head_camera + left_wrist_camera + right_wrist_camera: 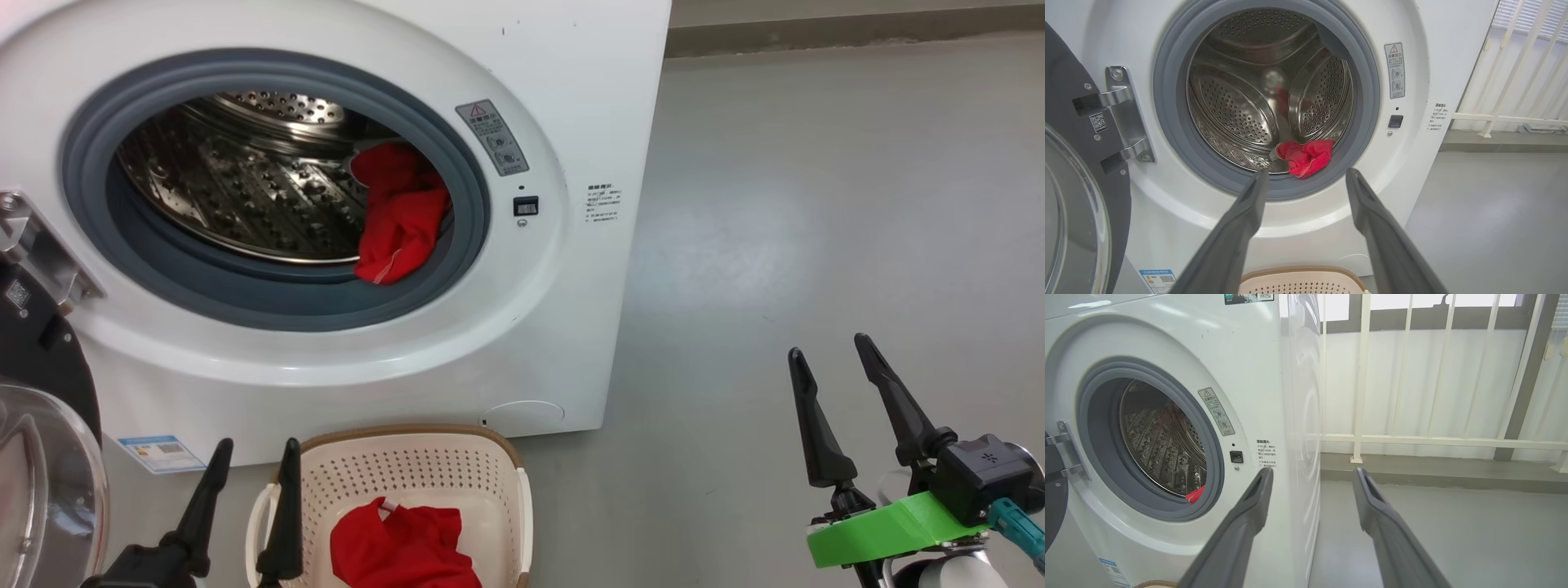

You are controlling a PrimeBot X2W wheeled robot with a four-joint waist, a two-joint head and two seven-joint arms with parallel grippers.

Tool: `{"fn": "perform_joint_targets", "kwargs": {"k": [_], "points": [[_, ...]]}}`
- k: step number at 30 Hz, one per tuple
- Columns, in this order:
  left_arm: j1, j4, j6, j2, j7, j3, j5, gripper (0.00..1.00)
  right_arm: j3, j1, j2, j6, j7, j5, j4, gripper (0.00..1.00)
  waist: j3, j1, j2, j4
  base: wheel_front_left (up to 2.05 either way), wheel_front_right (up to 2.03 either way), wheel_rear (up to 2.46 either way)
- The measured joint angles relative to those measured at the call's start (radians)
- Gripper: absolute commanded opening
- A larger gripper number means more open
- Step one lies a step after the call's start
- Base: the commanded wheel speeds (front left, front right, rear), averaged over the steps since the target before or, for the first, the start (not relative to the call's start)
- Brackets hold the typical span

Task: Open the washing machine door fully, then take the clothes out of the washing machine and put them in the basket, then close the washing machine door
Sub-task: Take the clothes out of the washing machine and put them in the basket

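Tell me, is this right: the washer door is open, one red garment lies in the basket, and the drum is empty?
The drum is not empty: the head view shows another red garment at its front. The rest holds: door open, one garment in the basket.

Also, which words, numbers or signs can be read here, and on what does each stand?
No word reads clearly.
Grey warning sticker on the washing machine: red triangle sign, characters blurred.
Black print right of it: too small.
Blue label low on the front: too small.
QR sticker on the washing machine door: code only.
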Motion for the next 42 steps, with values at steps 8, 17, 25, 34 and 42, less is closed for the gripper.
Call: {"fn": "perform_joint_targets", "kwargs": {"k": [8,17,25,34,42], "points": [[-0.002,0.012,0.0,0.0,0.0,0.0,0.0,1.0,0.014,0.0,0.0,0.0,0.0,0.0,0.0,1.0,0.014,0.0,0.0,-0.003,0.0,0.0,0.0],[-0.098,0.067,0.0,-0.001,0.0,-0.005,-0.012,1.0,0.028,-0.014,0.001,0.0,0.0,0.0,0.0,1.0,0.07,0.0,0.0,0.002,0.0,0.0,0.0],[-0.263,0.158,0.0,0.025,0.0,-0.026,-0.02,1.0,0.065,-0.077,0.0,0.0,0.0,-0.004,-0.005,1.0,0.14,0.0,0.0,0.021,0.0,0.0,0.0],[-0.508,0.273,0.0,0.037,0.0,-0.018,-0.04,1.0,0.069,-0.139,-0.002,0.0,0.0,-0.018,-0.025,1.0,0.259,0.0,0.0,0.035,0.0,0.0,0.0],[-0.71,0.379,0.0,0.038,0.0,0.002,-0.046,1.0,0.089,-0.199,-0.003,0.0,0.0,-0.024,-0.038,1.0,0.364,0.0,0.0,0.029,0.0,0.0,0.0]]}}
